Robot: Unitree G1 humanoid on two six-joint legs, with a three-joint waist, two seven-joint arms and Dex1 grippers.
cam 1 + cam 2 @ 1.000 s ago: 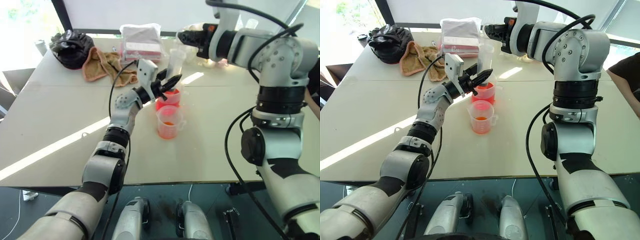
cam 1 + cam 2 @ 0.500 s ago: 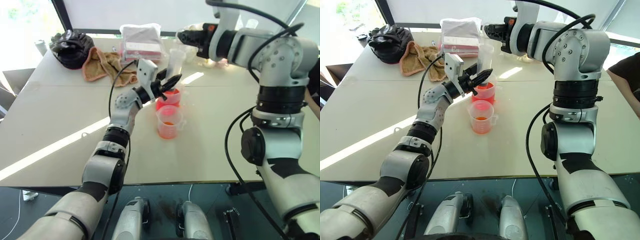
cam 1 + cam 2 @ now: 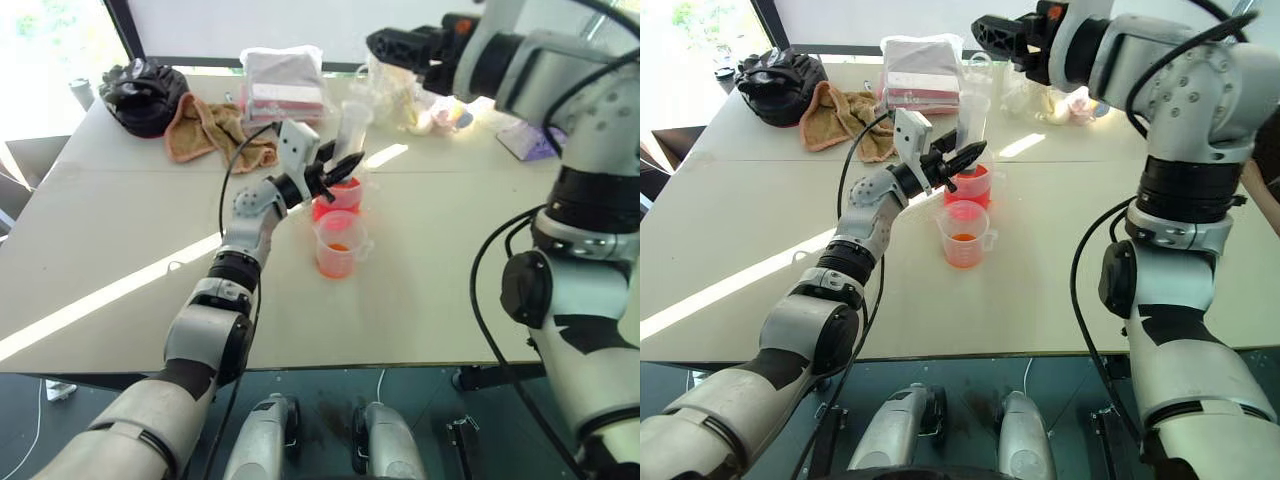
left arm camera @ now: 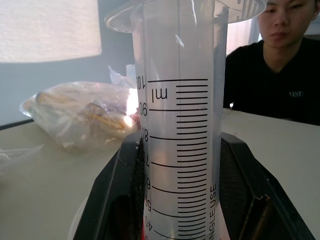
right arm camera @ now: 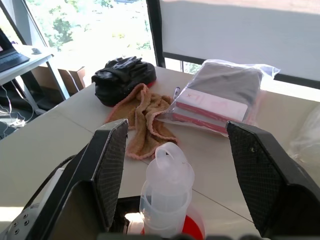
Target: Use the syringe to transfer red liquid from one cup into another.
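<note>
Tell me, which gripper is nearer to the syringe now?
Left. The left gripper is shut on the syringe barrel, holding it upright over the larger cup. The right gripper is open, above and apart from the plunger top.

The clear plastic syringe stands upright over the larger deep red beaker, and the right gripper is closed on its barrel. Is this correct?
Not quite. The left gripper is closed on the clear plastic syringe barrel, as the left wrist view shows. The right gripper is open, apart from it. The syringe does stand upright over the larger deep red beaker.
</note>
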